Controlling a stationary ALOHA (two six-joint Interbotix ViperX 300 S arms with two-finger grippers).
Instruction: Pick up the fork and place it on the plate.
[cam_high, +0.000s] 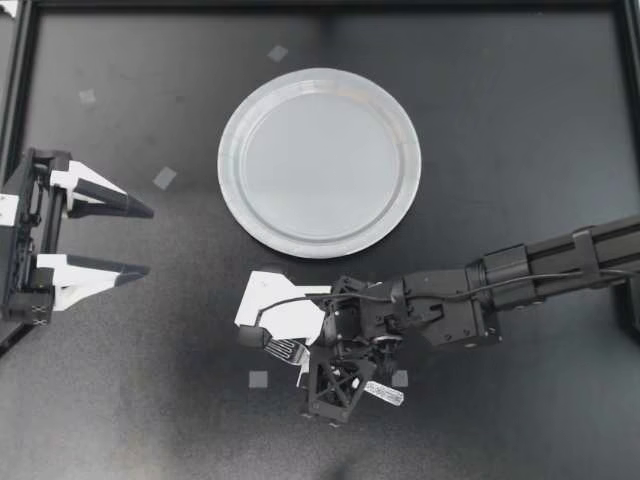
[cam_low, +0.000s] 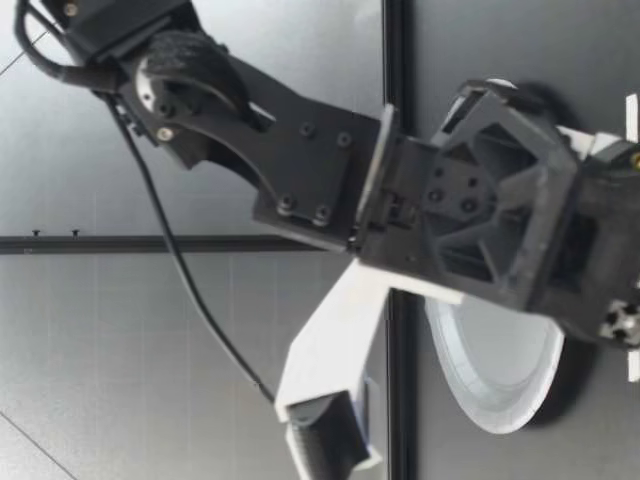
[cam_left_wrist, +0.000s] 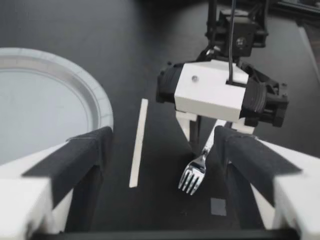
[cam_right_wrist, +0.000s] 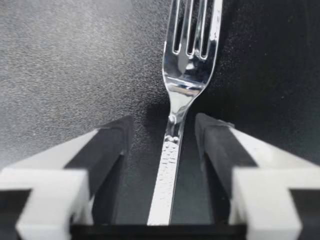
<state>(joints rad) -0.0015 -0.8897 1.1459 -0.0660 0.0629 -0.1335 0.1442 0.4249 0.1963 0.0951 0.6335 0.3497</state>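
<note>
- The fork is seen lying on the surface, near the plate but not on it. It is judged light, stiff and slippery, and best gripped at the narrow neck.
- The right gripper is seen open astride the handle, with neither finger touching it. The left gripper is open and well apart.
- The handle's end is cut off in the right wrist view. In the low view the fork cannot be made out.

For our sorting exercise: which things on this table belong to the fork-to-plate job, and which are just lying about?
Part of the job: fork; plate; right end effector, open around the fork's handle.
Just lying about: small grey squares; left end effector, open, holding nothing.
</note>
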